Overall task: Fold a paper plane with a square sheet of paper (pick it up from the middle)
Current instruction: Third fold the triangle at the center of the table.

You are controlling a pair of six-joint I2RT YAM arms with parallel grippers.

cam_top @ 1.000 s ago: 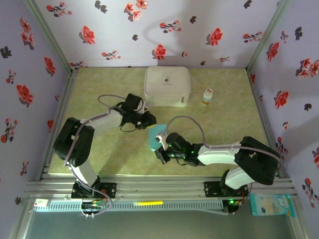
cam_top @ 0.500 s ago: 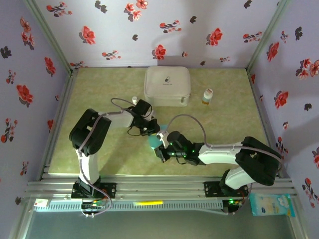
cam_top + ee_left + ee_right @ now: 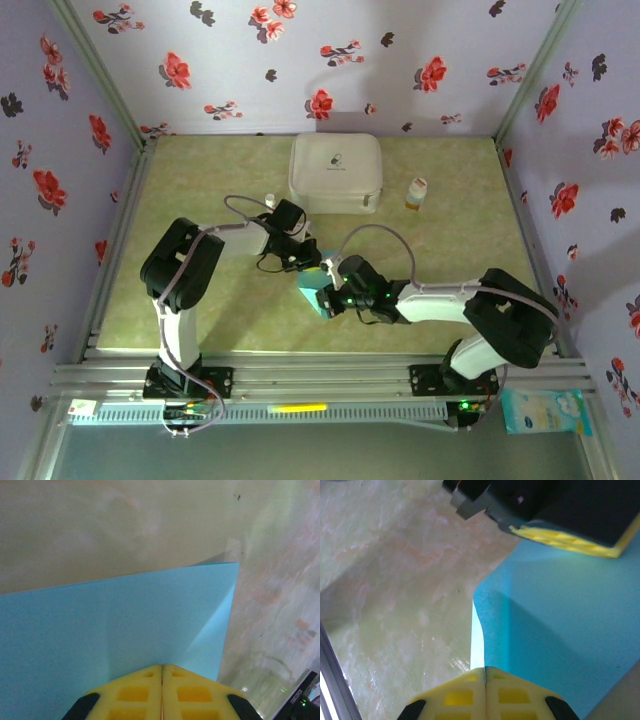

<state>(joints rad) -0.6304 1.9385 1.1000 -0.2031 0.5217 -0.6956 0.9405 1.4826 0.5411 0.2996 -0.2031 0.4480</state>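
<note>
Teal square sheet of paper [image 3: 125, 625] | pressed down under left fingers [image 3: 132, 695] | right fingers [image 3: 457, 697] pinch its edge

Case [image 3: 335, 172], bottle [image 3: 415, 193] block far side

Your square sheet of paper [image 3: 125, 625] is thin, smooth, matt paper. The counter [image 3: 395, 580] looks like glossy marbled laminate. The left fingers [image 3: 132, 692] wear matt yellow pads moulded with square pockets. At twelve o'clock, the white case [image 3: 335, 172] looks like smooth plastic.
</note>
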